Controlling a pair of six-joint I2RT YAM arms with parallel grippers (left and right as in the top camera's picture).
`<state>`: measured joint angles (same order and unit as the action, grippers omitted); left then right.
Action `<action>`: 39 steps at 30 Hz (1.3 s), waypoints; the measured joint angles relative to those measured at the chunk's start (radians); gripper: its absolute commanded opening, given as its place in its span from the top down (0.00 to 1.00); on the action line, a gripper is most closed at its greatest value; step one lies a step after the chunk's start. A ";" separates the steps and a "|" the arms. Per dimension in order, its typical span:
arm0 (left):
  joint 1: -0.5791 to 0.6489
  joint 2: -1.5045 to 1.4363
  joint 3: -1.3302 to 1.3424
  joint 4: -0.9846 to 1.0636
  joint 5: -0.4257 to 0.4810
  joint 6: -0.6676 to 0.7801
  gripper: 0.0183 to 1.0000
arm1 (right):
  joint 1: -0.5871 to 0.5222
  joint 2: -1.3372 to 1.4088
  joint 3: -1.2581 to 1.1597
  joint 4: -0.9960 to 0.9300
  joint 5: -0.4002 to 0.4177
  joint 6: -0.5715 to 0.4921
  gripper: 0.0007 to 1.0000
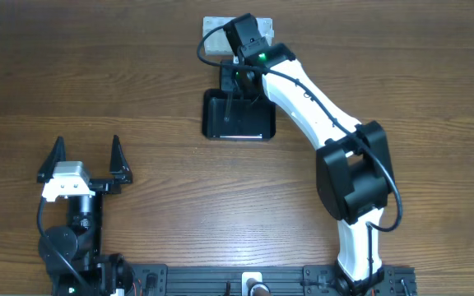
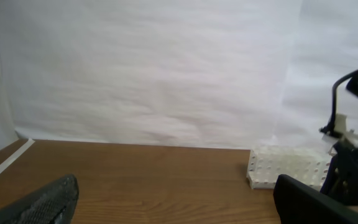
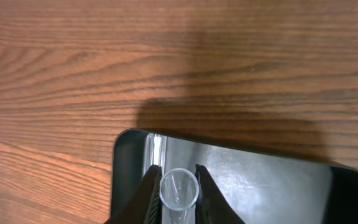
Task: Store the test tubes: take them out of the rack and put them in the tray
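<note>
One tube pinched in our right gripper over the 12 o'clock tray, guess we lower and release next; left gripper gapes wide.

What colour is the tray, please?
The tray is glossy black, best seen in the top view.
</note>
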<state>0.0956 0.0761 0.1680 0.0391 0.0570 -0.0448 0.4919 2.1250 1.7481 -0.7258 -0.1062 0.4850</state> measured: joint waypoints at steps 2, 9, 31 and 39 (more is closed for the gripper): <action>0.000 0.000 0.000 0.000 0.000 0.000 0.00 | 0.005 0.013 0.000 0.001 -0.004 0.006 0.86; 0.000 0.000 0.000 0.000 0.000 0.000 0.00 | 0.024 0.022 0.000 0.003 -0.009 0.010 0.85; 0.000 0.000 0.000 0.000 0.000 0.000 0.00 | 0.051 0.000 0.002 -0.023 0.039 -0.058 0.01; 0.000 0.000 0.000 0.000 0.000 0.000 0.00 | 0.019 -0.207 0.035 0.189 0.238 -0.204 0.01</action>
<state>0.0956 0.0765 0.1680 0.0387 0.0570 -0.0448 0.5106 1.9179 1.7828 -0.5365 0.1318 0.2813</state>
